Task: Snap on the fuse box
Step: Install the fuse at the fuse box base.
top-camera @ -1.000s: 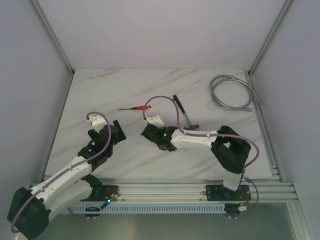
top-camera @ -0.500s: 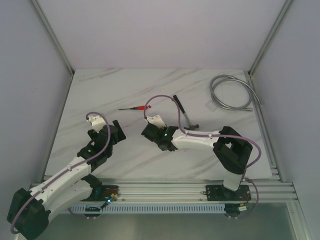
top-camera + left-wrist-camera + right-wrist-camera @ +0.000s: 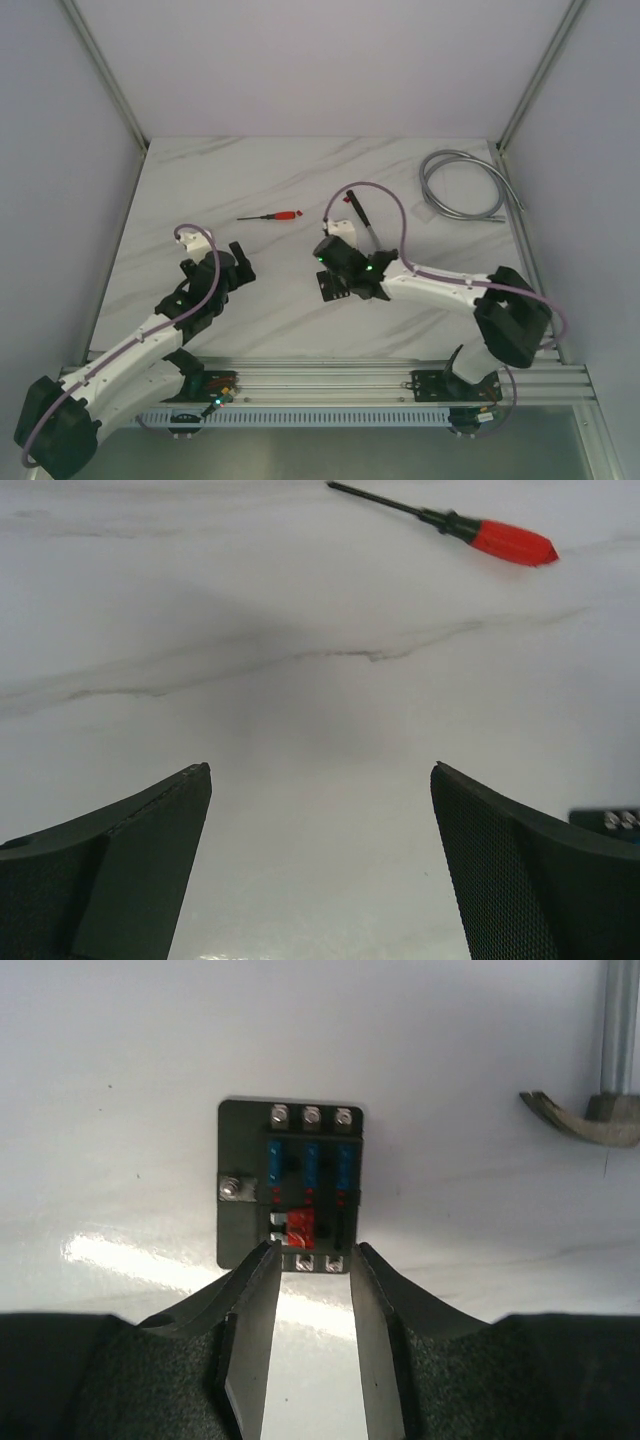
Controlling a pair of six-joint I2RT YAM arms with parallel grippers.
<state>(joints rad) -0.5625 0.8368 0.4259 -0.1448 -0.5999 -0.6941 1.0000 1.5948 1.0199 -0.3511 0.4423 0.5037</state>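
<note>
Right wrist view: the small black squarish plastic fuse box with blue and red fuses (image 3: 290, 1185) lies flat mid-frame on the white marble table (image 3: 120, 1060), dead ahead of the right gripper (image 3: 310, 1252). Its near edge sits right at the fingertips, with the long side running straight up the frame. The jaws are partway open and grip nothing. The left gripper (image 3: 320, 775) gapes wide, empty, and is off to the left in the top view, so the right arm's closer imo.

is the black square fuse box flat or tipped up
Flat: black square fuse box lies face-up on white marble table, fuses showing.
</note>
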